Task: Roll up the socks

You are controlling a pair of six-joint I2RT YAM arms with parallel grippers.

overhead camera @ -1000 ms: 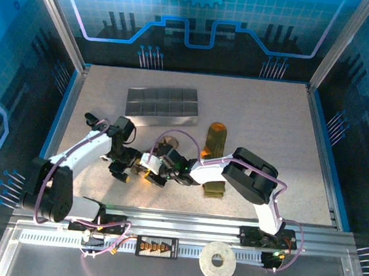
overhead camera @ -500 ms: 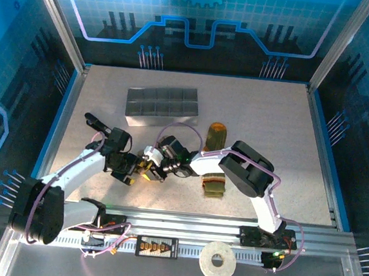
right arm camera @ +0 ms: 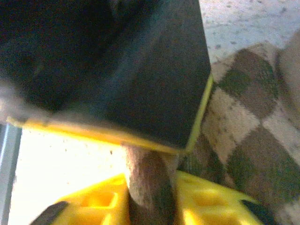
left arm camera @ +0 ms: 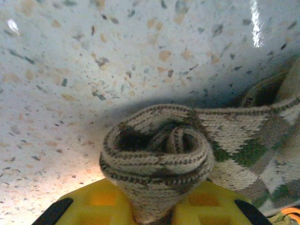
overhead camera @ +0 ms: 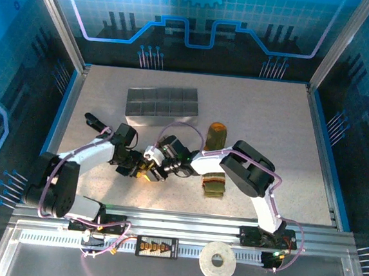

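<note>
We see the jaws of the left gripper (left arm camera: 152,202) clamped on the rolled-up end of the beige-brown knitted sock with diamonds (left arm camera: 154,150). The right gripper (right arm camera: 150,197) is just beside it. Its jaws seem pressed on the same sock, but that view is blurry. The olive green knitted sock with orange toe (overhead camera: 216,186) lies to the right. The grey divided tray (overhead camera: 162,102) sits far back.
</note>
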